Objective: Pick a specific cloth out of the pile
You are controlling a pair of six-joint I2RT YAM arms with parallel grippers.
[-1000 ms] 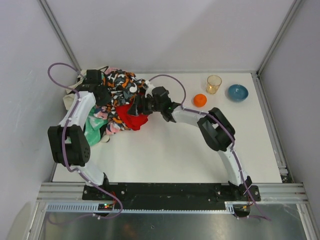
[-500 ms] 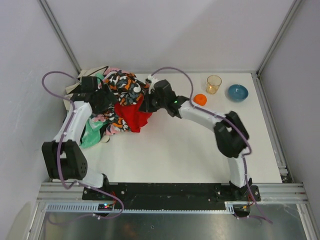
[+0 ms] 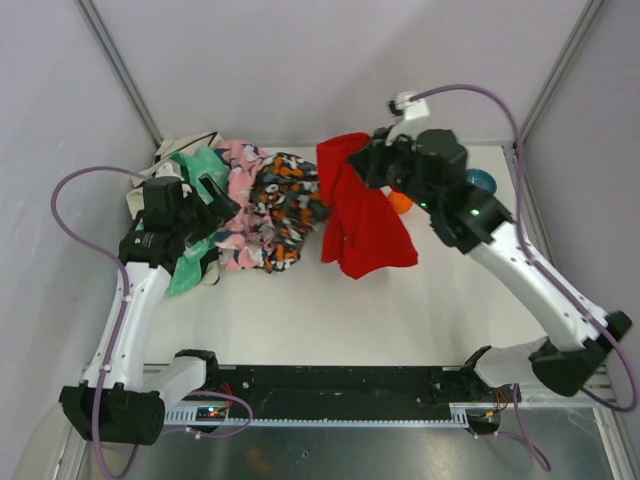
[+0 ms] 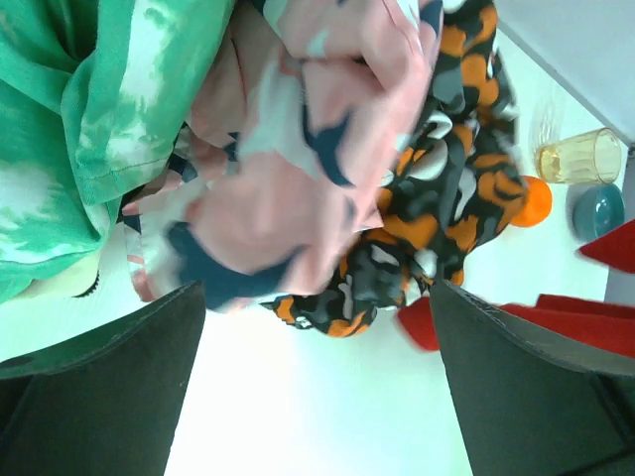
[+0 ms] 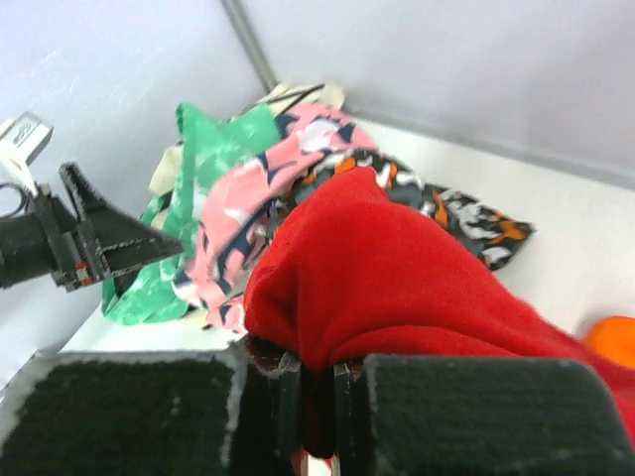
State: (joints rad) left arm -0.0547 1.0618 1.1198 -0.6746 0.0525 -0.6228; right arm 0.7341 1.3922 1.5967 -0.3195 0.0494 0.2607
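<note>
Right gripper [image 3: 358,166] clamped tight on the cloth [image 3: 365,218]. The right wrist view shows a fold of plain red fabric pinched between its jaws [image 5: 316,395]. The cloth hangs in a long drape from that grip, raised over the table [image 3: 400,320], just right of the pile [image 3: 262,205]. In the left wrist view a strip of bare white shows between the red and the orange-black patterned piece [image 4: 437,213], so it looks free of the heap, though whether its lower hem touches the table cannot be told. Left gripper [image 3: 205,200] sits at the pile's left side with jaws spread wide and nothing between them [image 4: 317,382]; pink and green cloths lie beyond its fingers. Step in hand, as I judge it: extraction — the pick is made and the cloth is being carried off. The next move calls for a steady grip while swinging the drape onto open table clear of the pile, then letting go. One risk: the hanging fabric sits close to the orange ball [image 5: 615,342] and could sweep it.
</note>
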